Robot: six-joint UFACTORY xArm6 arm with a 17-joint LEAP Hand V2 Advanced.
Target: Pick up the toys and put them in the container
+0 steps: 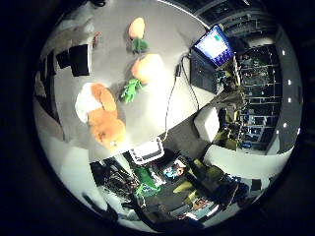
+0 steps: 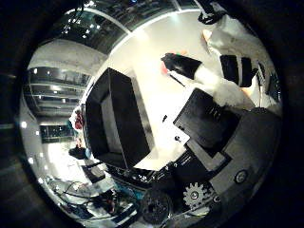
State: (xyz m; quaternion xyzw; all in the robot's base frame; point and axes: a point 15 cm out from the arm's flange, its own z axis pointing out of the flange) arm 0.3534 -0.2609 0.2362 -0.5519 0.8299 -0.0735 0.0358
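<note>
Here the hand (image 2: 223, 90) is raised well above the table (image 1: 162, 44), with the palm looking down on it from high up. In the thumb side view its white and black fingers (image 2: 183, 64) reach out quite straight, apart from each other, and they hold nothing and touch nothing.

The toys lie on the grey table, seen only in the little finger side view. There is a small carrot (image 1: 137, 30) with green leaves, then a bigger carrot (image 1: 145, 70) near it, also with green leaves. Just beside them lies a plush animal (image 1: 104, 118), orange and white, near the table's edge. The three toys are apart from each other. On the same table an open laptop (image 1: 211, 54) stands with its screen lit, well apart from the toys. A white basket (image 1: 146, 150) sits at the table's edge.

The thumb side view shows the container (image 2: 114, 121), a black open box standing on the white surface, and I see no toy inside the part that is visible.
</note>
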